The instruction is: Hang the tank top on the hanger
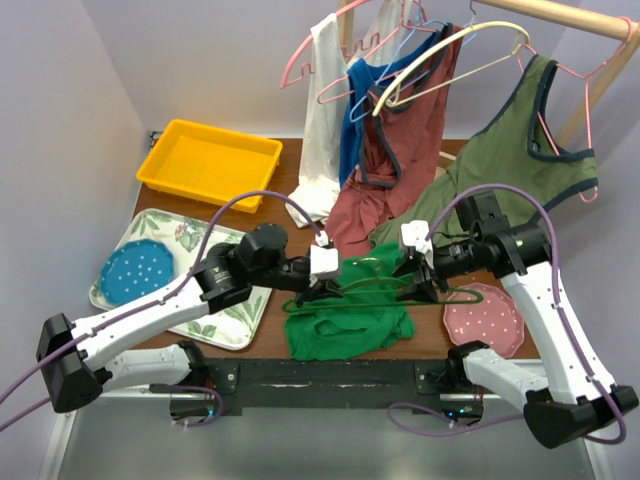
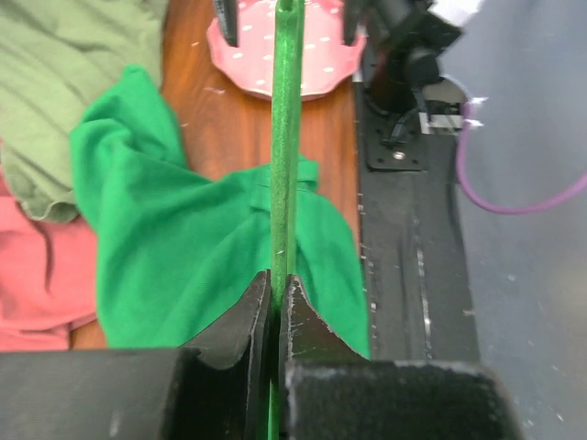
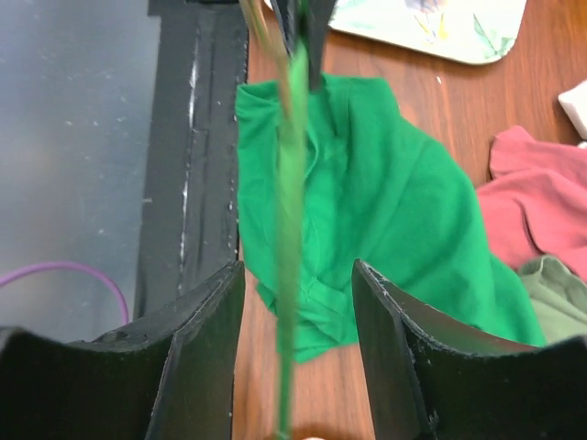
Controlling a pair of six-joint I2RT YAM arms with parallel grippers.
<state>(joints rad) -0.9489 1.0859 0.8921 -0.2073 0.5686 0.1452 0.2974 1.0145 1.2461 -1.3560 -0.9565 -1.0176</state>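
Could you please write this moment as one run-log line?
left hand: shut on hanger | right hand: open, astride hanger | tank top: on table, off hanger

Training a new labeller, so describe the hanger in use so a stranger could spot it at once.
Look at the near edge of the wooden table, where the bright green tank top lies crumpled. Above it a thin dark-green wire hanger runs from the left hand, shut on it, to the right hand. The pink hangers and thicker cream hanger hang at the back instead.
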